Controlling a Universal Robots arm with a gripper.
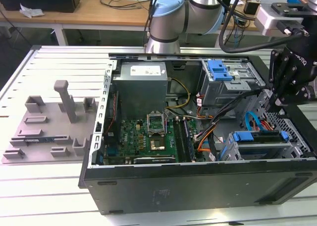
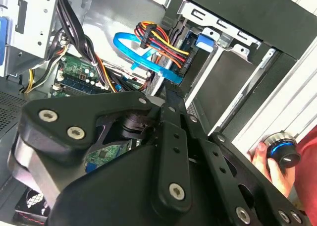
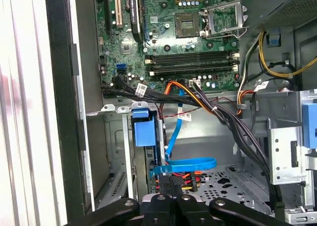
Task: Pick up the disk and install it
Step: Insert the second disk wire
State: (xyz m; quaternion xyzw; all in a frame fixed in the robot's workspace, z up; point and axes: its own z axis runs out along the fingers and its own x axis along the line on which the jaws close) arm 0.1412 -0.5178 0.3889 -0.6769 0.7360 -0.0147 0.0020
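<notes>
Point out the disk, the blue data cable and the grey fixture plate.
disk (image 1: 260, 137): exterior view, its blue bracket edge in the bay.
blue data cable (image 3: 190, 164): first wrist view, its flat loop.
grey fixture plate (image 1: 47, 132): exterior view, its flat base.

Silver arm (image 1: 198, 3) with blue joint caps, black screw-studded gripper (image 3: 171, 208).

Power supply label (image 1: 143, 69): print too small to read.
Motherboard (image 3: 173, 37): white markings, illegible.
Cable tags (image 3: 141, 89): illegible.
</notes>
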